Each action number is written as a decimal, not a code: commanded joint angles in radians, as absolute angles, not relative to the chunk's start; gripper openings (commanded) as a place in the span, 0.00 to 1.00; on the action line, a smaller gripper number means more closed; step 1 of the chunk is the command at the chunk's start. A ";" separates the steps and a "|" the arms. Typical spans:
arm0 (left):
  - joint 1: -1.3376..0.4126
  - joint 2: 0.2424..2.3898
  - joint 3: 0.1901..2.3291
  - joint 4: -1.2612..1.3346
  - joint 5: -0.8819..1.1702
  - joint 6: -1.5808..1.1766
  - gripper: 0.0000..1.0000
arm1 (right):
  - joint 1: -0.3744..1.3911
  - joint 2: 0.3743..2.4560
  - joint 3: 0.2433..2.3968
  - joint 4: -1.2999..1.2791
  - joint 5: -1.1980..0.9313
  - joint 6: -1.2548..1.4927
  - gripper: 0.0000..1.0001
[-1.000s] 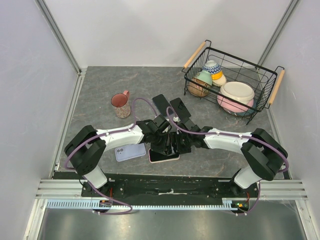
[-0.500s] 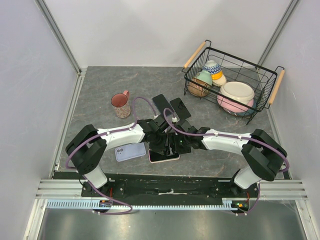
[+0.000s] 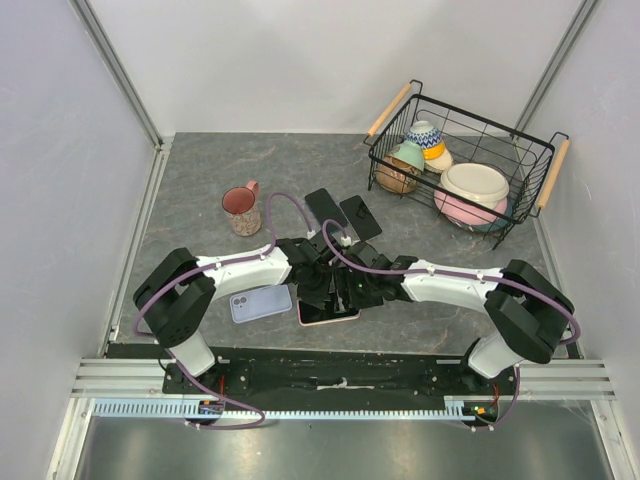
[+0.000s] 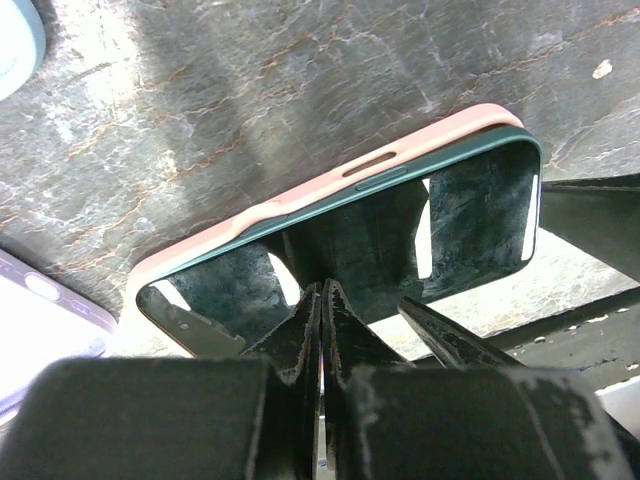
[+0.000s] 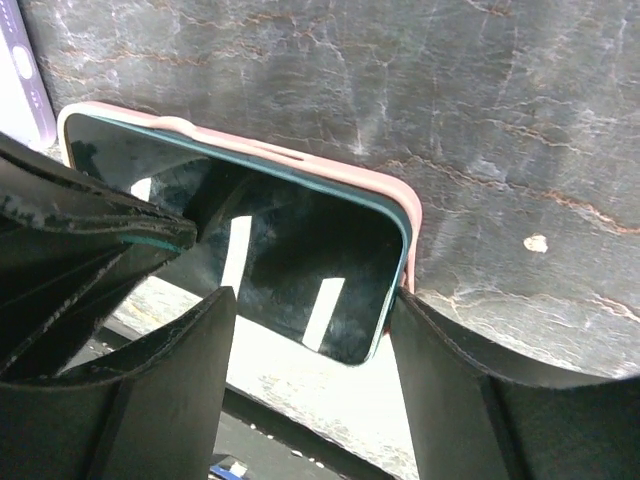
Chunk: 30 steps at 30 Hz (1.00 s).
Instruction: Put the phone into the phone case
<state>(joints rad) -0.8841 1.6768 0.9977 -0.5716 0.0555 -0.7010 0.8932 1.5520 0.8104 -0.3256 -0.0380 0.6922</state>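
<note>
The phone (image 4: 480, 210) lies face up inside the pink case (image 5: 413, 228), near the front edge of the table (image 3: 200, 180), between the two arms. The left gripper (image 4: 320, 300) has its fingers squeezed together with nothing between them. The tips sit on the glass, I think to push the phone down until it snaps in. The right gripper (image 5: 315, 300) is spread wide at one end of the case, likely to stop it sliding.

I count one phone in one pink case, one purple phone or case (image 3: 260, 302), two black phones or cases (image 3: 325, 207), one mug (image 3: 241, 209) and one basket (image 3: 545, 175) of bowls
</note>
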 commanded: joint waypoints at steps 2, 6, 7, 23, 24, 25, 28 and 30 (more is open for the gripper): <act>-0.890 1.782 0.945 -0.675 -0.132 -0.620 0.02 | 0.885 1.516 0.758 -0.584 0.109 0.607 0.71; -0.891 1.790 0.951 -0.676 -0.114 -0.623 0.02 | 0.884 1.415 0.761 -0.575 0.078 0.611 0.71; -0.891 1.781 0.951 -0.676 -0.114 -0.624 0.02 | 0.885 1.396 0.758 -0.566 0.072 0.612 0.72; -0.891 1.675 0.951 -0.683 -0.127 -0.627 0.02 | 0.675 1.227 0.549 -0.189 -0.342 0.591 0.69; -0.891 1.678 0.951 -0.680 -0.126 -0.627 0.02 | 0.658 1.232 0.542 -0.175 -0.357 0.592 0.69; -0.891 1.681 0.953 -0.678 -0.123 -0.626 0.02 | 0.652 1.239 0.534 -0.141 -0.379 0.597 0.68; -0.891 1.684 0.951 -0.661 -0.101 -0.623 0.02 | 0.635 1.276 0.518 -0.094 -0.403 0.603 0.67; -0.894 1.686 0.953 -0.653 -0.092 -0.623 0.02 | 0.630 1.321 0.520 -0.083 -0.408 0.603 0.66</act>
